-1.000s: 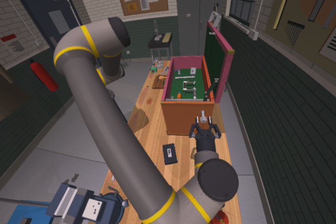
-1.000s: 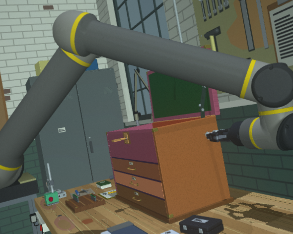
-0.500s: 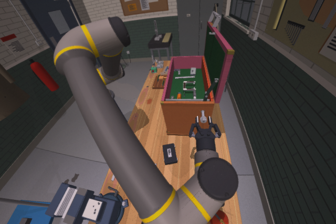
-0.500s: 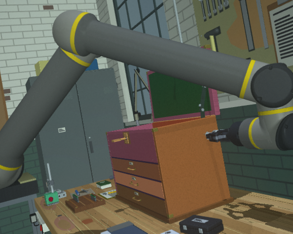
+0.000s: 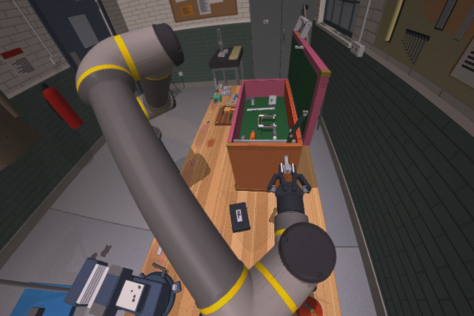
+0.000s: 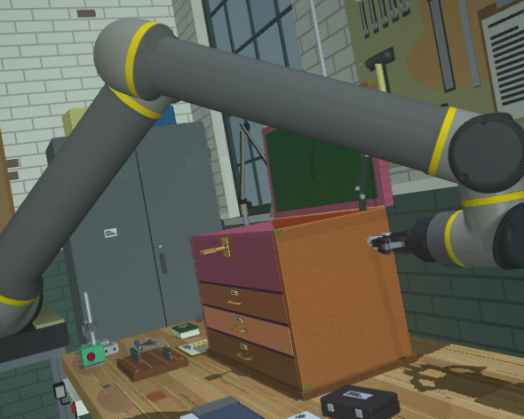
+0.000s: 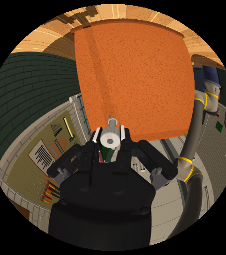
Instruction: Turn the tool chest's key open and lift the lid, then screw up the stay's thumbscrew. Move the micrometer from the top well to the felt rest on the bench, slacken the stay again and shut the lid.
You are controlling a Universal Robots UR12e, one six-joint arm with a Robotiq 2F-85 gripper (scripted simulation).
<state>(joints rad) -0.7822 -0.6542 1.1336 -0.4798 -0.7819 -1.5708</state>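
On the bench stands the tool chest (image 5: 264, 136) (image 6: 307, 293) with its lid (image 5: 308, 79) (image 6: 325, 169) raised upright. A dark stay (image 5: 296, 127) (image 6: 363, 185) runs from the lid to the chest's side. The silver knurled thumbscrew (image 5: 286, 165) (image 6: 370, 240) (image 7: 110, 136) sticks out of the orange side wall. The thumbscrew sits between my gripper's fingers, which are closing but not yet clamped on it. The micrometer (image 5: 267, 123) lies in the green top well. The key (image 6: 215, 249) juts from the chest's front. The felt rest is not identifiable.
A black case (image 5: 239, 217) (image 6: 359, 402) lies on the bench near the chest. A wooden block tray (image 5: 224, 113) (image 6: 151, 361) and small tools sit at the far end. A blue vice (image 5: 111, 291) stands at the near end. The dark wall runs close behind my gripper.
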